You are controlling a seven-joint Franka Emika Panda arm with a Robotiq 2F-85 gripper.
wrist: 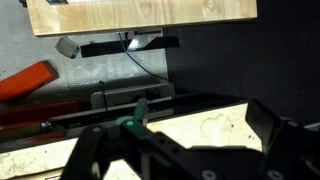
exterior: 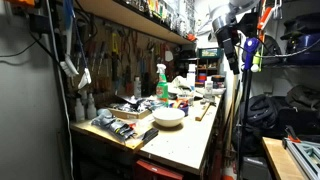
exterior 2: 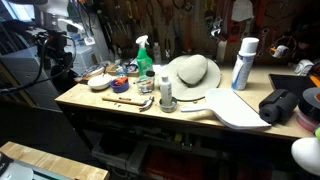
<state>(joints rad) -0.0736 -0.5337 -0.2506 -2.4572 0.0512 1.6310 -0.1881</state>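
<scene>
My gripper hangs high in the air beside the end of the cluttered workbench, touching nothing; it also shows in an exterior view. In the wrist view its dark fingers are spread apart with nothing between them, over the pale bench edge. Nearest on the bench are a white bowl, a green spray bottle and a small jar.
A white spray can, a pale dustpan and a black bundle lie on the bench. Tools hang on the back wall. A second wooden table stands across the aisle. An orange tool lies on the floor.
</scene>
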